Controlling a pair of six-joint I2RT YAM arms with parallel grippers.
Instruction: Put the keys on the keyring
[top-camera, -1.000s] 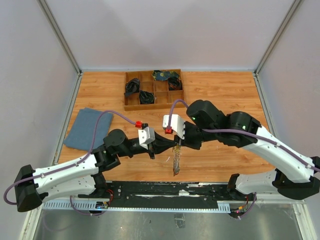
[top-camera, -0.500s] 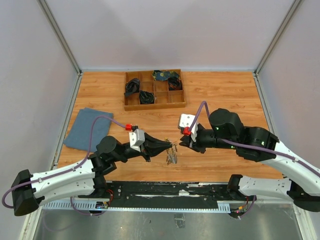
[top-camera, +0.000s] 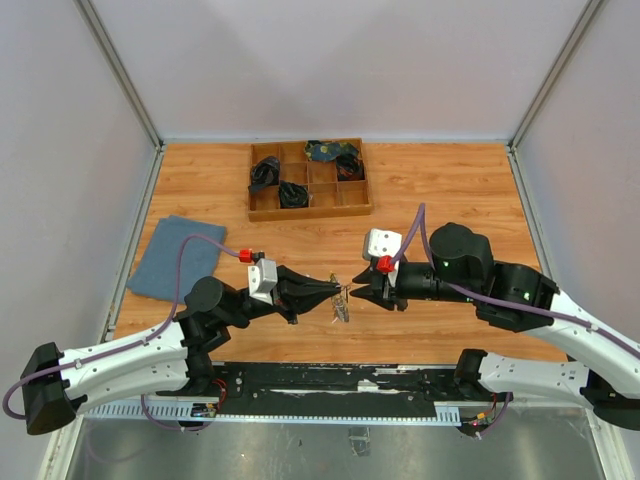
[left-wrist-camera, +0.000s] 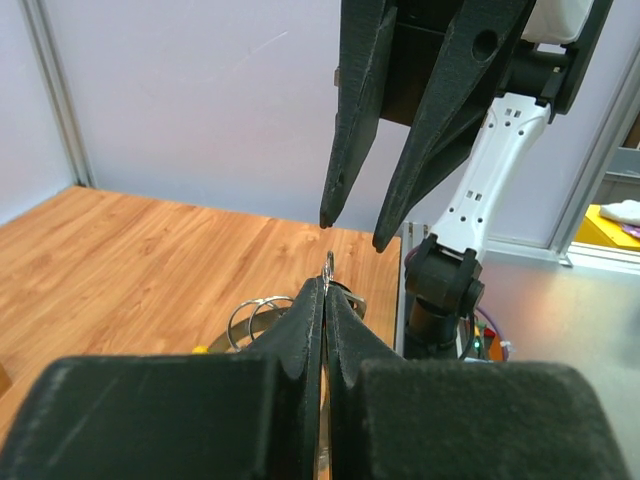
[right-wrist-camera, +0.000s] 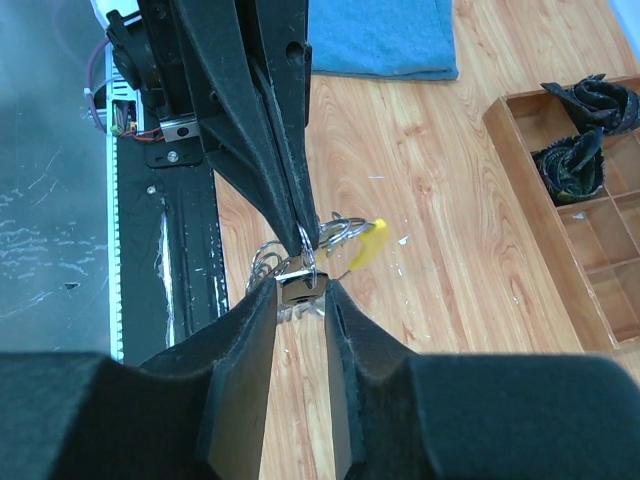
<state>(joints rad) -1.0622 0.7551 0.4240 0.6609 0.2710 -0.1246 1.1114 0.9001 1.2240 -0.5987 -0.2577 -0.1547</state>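
Over wooden table, bunched silvery keys

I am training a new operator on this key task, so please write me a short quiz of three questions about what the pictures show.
1. True or false: the left fingers are spread wide apart.
2. On which side of the table does the blue cloth lie? A the robot's left; B the robot's right; C the middle.
3. What colour is the curved piece on the keyring?
Key: 1 false; 2 A; 3 yellow.
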